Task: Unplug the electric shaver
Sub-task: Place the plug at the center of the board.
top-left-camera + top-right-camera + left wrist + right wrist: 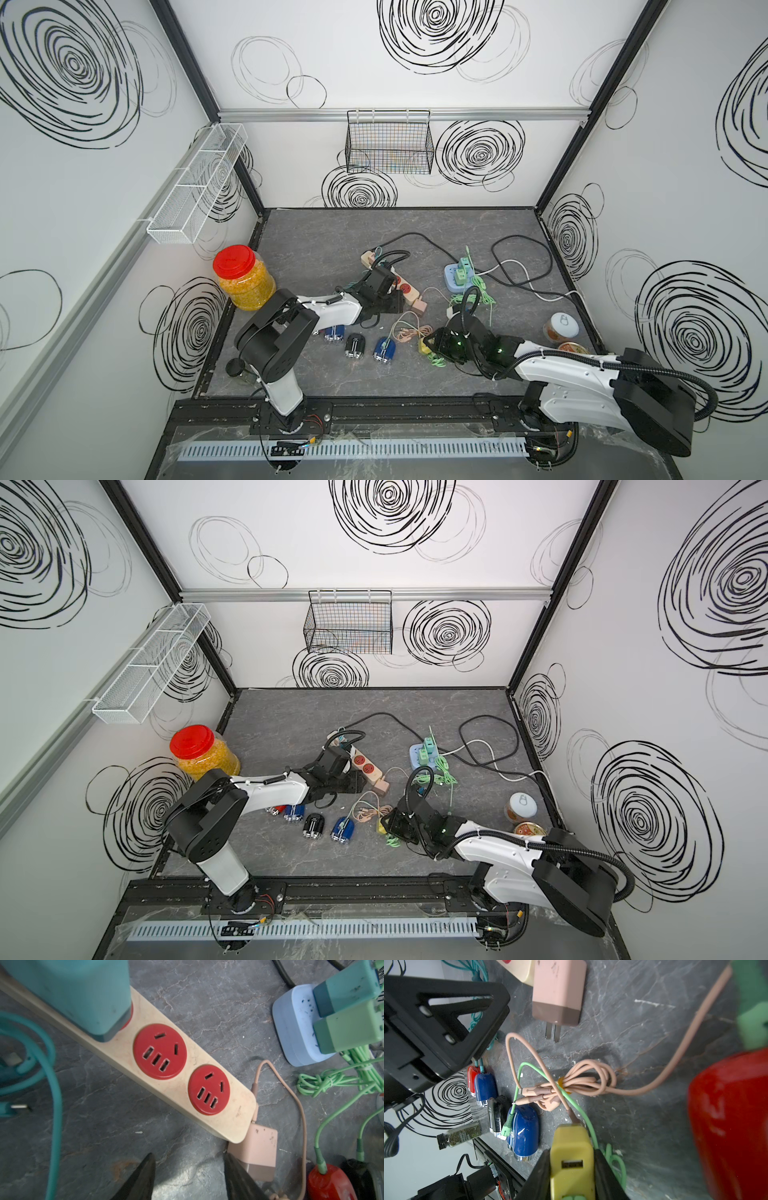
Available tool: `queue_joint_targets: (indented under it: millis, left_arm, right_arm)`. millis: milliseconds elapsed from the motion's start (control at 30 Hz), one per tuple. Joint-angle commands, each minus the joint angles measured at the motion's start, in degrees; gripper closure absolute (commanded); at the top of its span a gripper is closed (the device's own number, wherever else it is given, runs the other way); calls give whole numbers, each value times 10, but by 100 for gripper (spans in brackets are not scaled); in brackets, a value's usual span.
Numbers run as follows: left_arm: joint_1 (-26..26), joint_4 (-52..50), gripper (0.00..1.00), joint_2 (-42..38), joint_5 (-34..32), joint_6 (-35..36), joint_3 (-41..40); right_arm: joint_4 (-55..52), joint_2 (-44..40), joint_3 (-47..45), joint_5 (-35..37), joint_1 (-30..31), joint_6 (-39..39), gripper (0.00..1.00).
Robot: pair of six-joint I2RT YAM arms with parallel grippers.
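**Electric shaver** [726, 1122], red. Lies on the bench [332, 232] just beside the right end effector [572, 1153]. A green plug [320, 1162] is seated in one end, and the long axis points that end toward the green cable bundle [315, 1082].
**Views:** shown in both wrist views; under the right arm in both top views.
**Right end effector:** clamped on a yellow adapter [572, 1167].
**Left end effector** [188, 1155]: parted, holding nothing, near the power strip [176, 1076].
**Jar** [245, 278], red lid: yellow contents.
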Motion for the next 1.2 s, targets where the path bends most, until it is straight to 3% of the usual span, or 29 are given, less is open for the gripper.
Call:
queue_joint_targets:
  millis: [0,167,567,933,1167]
  left_arm:
    - [-3,17,43,5,-3,5,4]
    - [-3,17,43,3,-4,6,3]
    - [0,6,43,-9,-8,9,4]
    - [6,-13,43,-30,-13,16,11]
    - [15,-25,43,-50,-16,20,14]
  right_arm:
    - [-17,8,12,-11,-12,-13,64]
    - [-31,1,10,-21,-43,-37,53]
    - [-152,-60,52,-19,-123,-125,46]
    - [-214,-53,93,6,-136,-173,45]
    - [-196,-25,88,-15,-124,-172,45]
